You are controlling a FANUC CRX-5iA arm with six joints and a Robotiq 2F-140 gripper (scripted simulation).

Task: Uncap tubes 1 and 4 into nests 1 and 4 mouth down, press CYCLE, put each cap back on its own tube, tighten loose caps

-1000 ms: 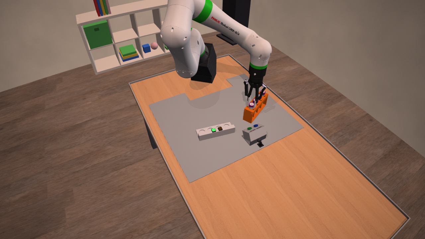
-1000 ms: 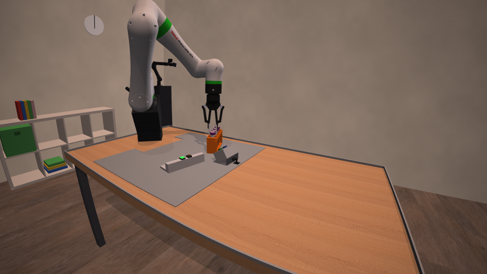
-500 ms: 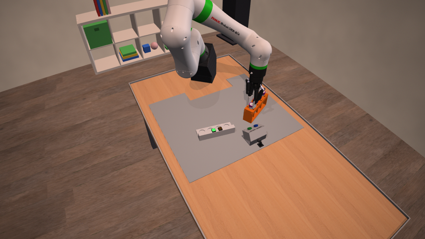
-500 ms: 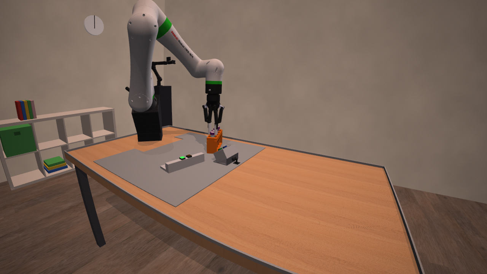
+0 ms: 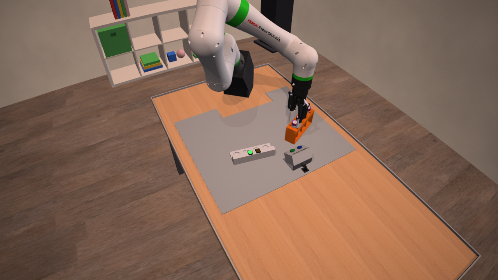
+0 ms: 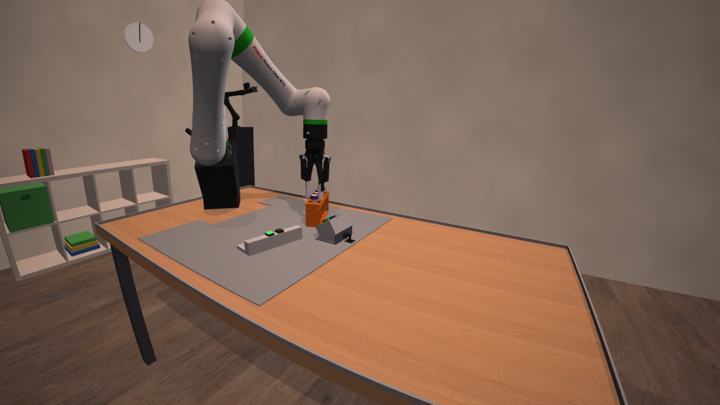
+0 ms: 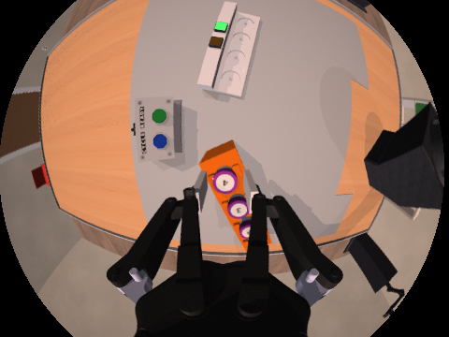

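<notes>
The orange decapping station DS [image 5: 299,126] stands on the grey mat with purple-rimmed white caps on its tubes; three caps show in the wrist view [image 7: 238,206], and the rest of the row is hidden under my palm. My gripper [image 5: 298,113] hangs straight over the station. Its fingers stand on either side of the cap row, apart from the caps, and hold nothing. The white cap tray CT [image 5: 252,153] has all four round nests empty [image 7: 236,56]. Its green lamp [image 5: 249,152] is lit and the amber lamp [image 5: 258,150] is dark.
The small grey desk [image 5: 297,156] with the green READY key [image 5: 292,150] and blue CYCLE key [image 5: 299,147] stands just in front of the station. The arm's black base [image 5: 240,74] is at the table's far end. The table edge runs close behind the station.
</notes>
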